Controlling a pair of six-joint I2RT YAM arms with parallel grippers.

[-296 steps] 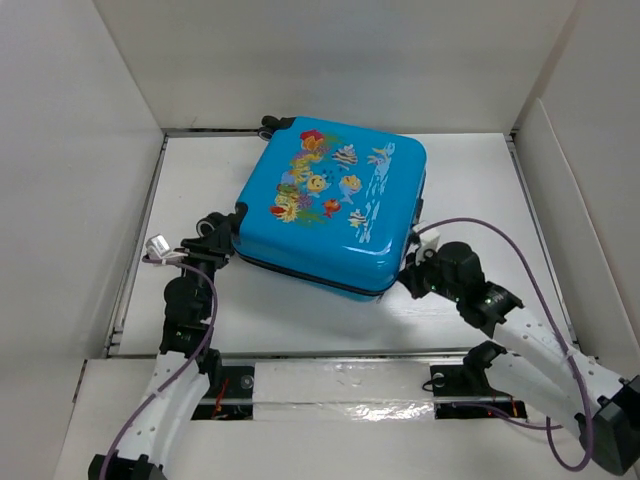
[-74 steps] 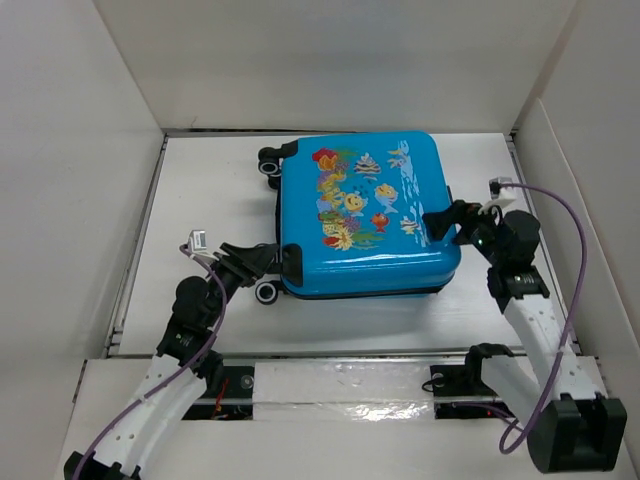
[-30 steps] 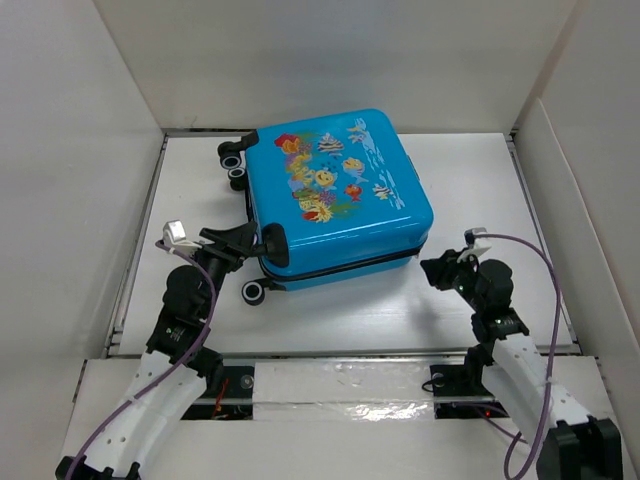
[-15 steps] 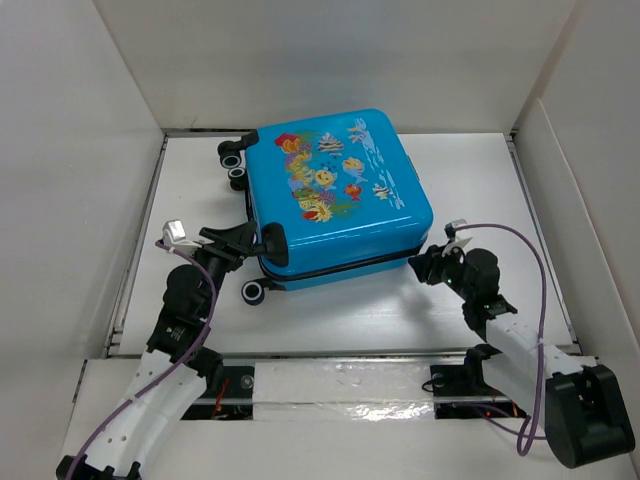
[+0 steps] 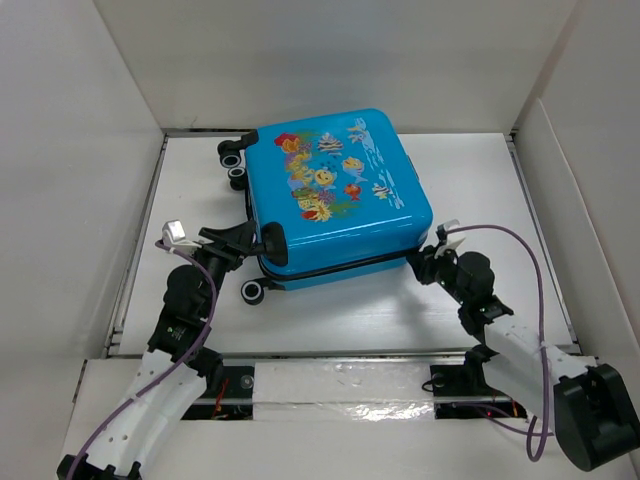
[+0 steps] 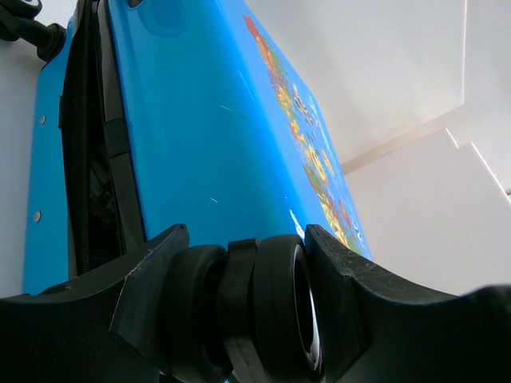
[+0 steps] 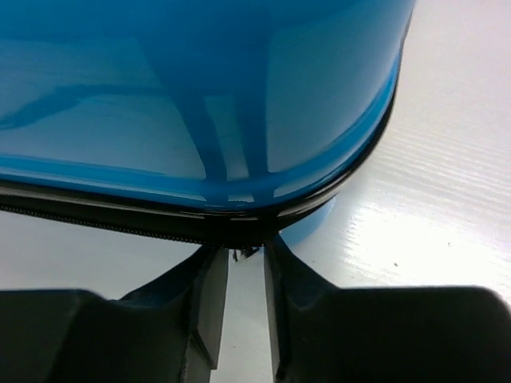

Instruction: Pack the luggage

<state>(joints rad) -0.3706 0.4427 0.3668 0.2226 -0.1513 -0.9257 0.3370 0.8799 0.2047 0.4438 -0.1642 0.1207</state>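
- The luggage [image 5: 335, 190] lies flat on the white worktop [image 5: 480, 170], printed shell up, toward the far side and turned a little askew. From above the two shells look closed, so nothing inside shows.
- The left tool [image 5: 258, 243] is clenched on a black wheel [image 5: 272, 243] at the case's near-left corner. In the left wrist view its fingers [image 6: 152, 275] press both sides of that twin wheel [image 6: 255, 299], whose lower part is cut off by the frame edge.
- In the same view the blue shell fills about a third of the picture. The black zipper [image 6: 84, 159] gapes slightly, but the inside is too dark to make out.
- The right tool [image 5: 418, 262] sits at the near-right corner, and from above its tips are lost against the shell's edge.
- The right wrist view shows its jaws nearly together just beneath the zipper [image 7: 104, 222], with a small pale tab [image 7: 244, 254] between the fingertips. I cannot tell whether they pinch it.
- Two far wheels [image 5: 232, 160] stick out at the far-left corner, and a near wheel [image 5: 252, 291] rests on the worktop.
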